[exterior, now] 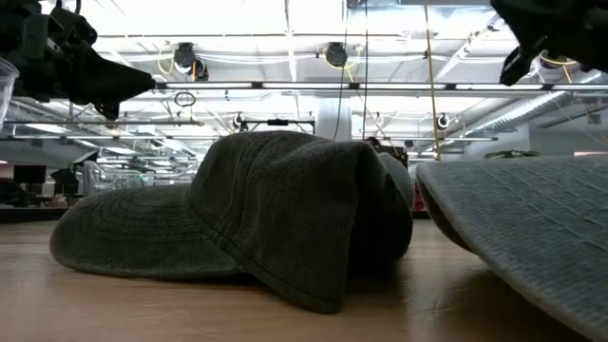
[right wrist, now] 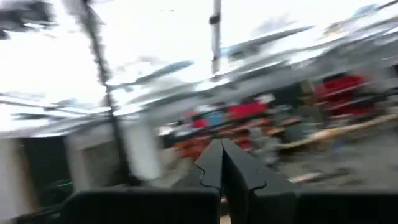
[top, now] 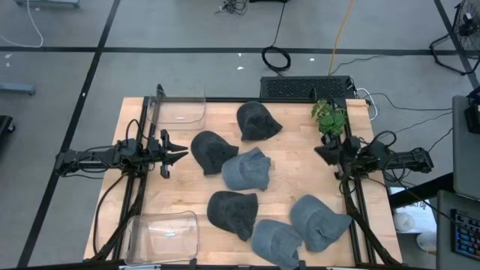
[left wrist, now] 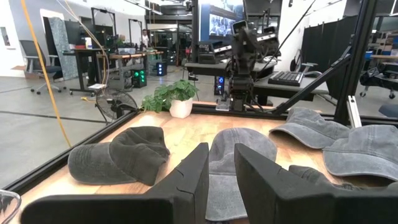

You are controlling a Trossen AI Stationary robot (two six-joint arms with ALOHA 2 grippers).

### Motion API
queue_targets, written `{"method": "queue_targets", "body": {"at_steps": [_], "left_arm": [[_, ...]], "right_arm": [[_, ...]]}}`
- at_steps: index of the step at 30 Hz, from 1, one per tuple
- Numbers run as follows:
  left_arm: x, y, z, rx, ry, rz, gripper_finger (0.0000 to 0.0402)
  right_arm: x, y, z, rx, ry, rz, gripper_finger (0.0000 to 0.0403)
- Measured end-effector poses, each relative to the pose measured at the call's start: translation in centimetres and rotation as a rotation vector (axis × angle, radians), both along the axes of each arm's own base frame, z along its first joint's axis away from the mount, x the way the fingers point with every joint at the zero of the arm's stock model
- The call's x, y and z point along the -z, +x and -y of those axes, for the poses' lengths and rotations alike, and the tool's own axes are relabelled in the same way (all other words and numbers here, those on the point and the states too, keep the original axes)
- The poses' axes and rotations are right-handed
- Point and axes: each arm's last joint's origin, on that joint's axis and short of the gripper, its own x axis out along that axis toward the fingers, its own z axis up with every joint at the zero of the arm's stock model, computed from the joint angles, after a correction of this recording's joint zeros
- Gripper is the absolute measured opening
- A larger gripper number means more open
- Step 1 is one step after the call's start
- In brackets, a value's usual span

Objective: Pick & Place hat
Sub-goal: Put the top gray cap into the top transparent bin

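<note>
Left gripper (top: 180, 155) hovering beside the nearest dark cap (top: 213, 151), fingers narrowly parted, empty, held level well above the table. Right gripper (top: 321, 154) moving above the table, pinched closed.

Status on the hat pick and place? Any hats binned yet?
Done: nothing visible. Both clear bins hold no hat, and all six hats lie on the table.
In hand: nothing. Left gripper is partly open beside the dark hat; right gripper is shut and empty.
Left: every pick and place.
</note>
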Motion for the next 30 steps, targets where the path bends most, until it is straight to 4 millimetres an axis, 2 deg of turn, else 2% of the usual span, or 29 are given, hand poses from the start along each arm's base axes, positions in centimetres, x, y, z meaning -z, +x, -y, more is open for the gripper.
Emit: {"method": "queue_targets", "body": {"at_steps": [3, 5, 7, 11, 12, 14, 17, 21, 23, 26, 30], "left_arm": [[0.0, 0.0, 0.0, 0.000, 0.000, -0.001, 0.0086], [0.0, 0.0, 0.0, 0.000, 0.000, 0.000, 0.0086], [0.0, 0.0, 0.0, 0.000, 0.000, -0.001, 0.0086], [0.0, 0.0, 0.0, -0.001, 0.000, -0.001, 0.0086], [0.0, 0.0, 0.0, 0.000, 0.000, -0.002, 0.0086], [0.0, 0.0, 0.0, -0.001, 0.000, -0.001, 0.0086], [0.0, 0.0, 0.0, 0.000, 0.000, -0.001, 0.0086], [0.0, 0.0, 0.0, -0.004, 0.000, -0.001, 0.0086], [0.0, 0.0, 0.0, -0.004, 0.000, -0.001, 0.0086], [0.0, 0.0, 0.0, -0.005, 0.000, -0.001, 0.0086], [0.0, 0.0, 0.0, -0.004, 0.000, -0.001, 0.0086]], "right_arm": [[0.5, 0.2, 0.3, 0.088, 0.067, -0.052, 0.0000], [0.9, 0.5, 0.2, 0.049, 0.125, -0.096, 0.0000], [1.0, 1.1, 0.0, -0.002, 0.109, -0.130, 0.0000], [2.8, 3.0, -0.4, -0.062, 0.134, -0.404, 0.0005], [2.4, 3.7, -0.5, -0.063, 0.141, -0.462, 0.0012], [1.1, 5.2, -0.9, -0.069, 0.154, -0.539, 0.0037], [0.3, 8.1, -1.5, -0.104, 0.175, -0.659, 0.0099], [0.2, 11.9, -1.7, -0.235, 0.414, -0.784, 0.0196], [1.3, 13.2, -1.3, -0.302, 0.571, -0.868, 0.0237], [3.8, 14.1, -0.6, -0.275, 0.777, -0.984, 0.0282], [5.5, 14.9, -0.2, -0.199, 0.843, -1.024, 0.0313]]}}
